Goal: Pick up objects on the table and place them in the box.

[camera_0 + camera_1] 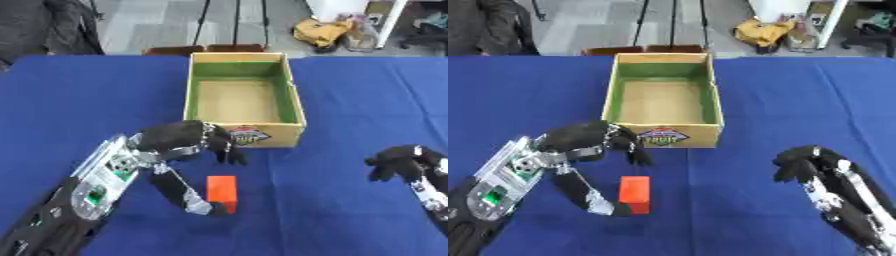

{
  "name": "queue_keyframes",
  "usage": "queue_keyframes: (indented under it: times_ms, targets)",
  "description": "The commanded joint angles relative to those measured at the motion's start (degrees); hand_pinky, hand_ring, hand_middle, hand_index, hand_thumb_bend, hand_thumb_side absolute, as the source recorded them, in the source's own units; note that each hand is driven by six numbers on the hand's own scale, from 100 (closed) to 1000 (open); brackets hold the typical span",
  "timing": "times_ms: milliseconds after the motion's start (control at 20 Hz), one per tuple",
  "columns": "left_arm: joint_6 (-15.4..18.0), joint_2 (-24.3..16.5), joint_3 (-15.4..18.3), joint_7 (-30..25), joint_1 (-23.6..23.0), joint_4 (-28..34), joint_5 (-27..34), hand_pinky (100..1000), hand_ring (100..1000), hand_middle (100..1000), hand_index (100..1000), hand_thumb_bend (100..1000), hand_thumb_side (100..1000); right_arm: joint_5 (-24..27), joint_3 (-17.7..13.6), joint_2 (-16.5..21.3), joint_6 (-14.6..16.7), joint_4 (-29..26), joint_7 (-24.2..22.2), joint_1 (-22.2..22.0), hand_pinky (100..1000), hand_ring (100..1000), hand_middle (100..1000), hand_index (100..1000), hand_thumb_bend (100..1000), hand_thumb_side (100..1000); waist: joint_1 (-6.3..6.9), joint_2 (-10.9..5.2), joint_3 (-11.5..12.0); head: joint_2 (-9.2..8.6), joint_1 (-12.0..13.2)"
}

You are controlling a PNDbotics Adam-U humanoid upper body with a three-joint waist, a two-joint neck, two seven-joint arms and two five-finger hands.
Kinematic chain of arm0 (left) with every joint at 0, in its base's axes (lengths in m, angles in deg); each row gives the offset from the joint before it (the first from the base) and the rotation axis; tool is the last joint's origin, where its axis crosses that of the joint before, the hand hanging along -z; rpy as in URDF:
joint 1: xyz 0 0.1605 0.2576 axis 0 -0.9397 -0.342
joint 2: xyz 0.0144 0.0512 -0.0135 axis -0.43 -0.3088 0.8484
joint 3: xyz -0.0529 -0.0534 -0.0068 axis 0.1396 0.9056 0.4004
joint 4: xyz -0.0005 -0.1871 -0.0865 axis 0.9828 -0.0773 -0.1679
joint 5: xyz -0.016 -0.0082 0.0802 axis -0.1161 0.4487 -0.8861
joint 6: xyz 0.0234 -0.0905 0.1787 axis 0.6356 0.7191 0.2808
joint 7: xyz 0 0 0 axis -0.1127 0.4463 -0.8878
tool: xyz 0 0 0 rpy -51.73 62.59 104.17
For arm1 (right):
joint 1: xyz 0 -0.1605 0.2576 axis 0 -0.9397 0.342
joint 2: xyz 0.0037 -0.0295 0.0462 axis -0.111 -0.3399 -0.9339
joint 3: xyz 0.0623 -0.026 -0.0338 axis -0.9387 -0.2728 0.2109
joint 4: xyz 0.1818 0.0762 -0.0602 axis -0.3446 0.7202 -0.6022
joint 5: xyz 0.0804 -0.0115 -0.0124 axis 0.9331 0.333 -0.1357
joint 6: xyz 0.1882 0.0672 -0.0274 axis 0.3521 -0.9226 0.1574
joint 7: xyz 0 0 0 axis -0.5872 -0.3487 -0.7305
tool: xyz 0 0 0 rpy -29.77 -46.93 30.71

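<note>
- The orange block [222, 191] stands on the blue worktop [350, 100], just in front of the open wooden box [244, 93], which looks empty.
- The left hand [179, 137] hangs over the block: its thumb reaches down beside the block's lower left edge, its fingers [229, 150] curl above and apart from it. Nothing is held yet.
- The right hand [802, 162] rests at the right with fingers curled, holding nothing.
- The block looks small, stiff and light, with flat, probably smooth faces; likely safest pinched across 2 opposite side faces, near its middle, so it won't twist.
</note>
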Motion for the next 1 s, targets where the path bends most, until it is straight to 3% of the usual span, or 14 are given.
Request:
queue_keyframes:
  times_ms: [50,550,1000]
  targets:
    - [-0.06,0.16,-0.11,0.48,0.65,-0.81,-1.06,557,519,554,776,477,461,0.12,-0.28,1.31,0.09,-1.05,-0.15,0.37,763,525,414,696,100,582,0.09,-0.84,-0.14,-0.31,0.13]
    - [0.08,1.1,-0.03,1.75,0.22,-4.24,-4.15,514,501,536,768,447,422,-0.13,-0.25,1.23,0.12,-0.94,-0.08,0.23,762,525,414,696,100,584,0.06,-0.75,-0.12,-0.13,0.28]
    - [1.51,0.88,-0.91,2.35,0.13,-3.59,-5.64,522,510,541,773,510,381,-0.2,-0.19,1.23,0.13,-0.93,-0.05,0.19,762,526,414,696,100,584,0.07,-0.76,-0.11,-0.07,0.35]
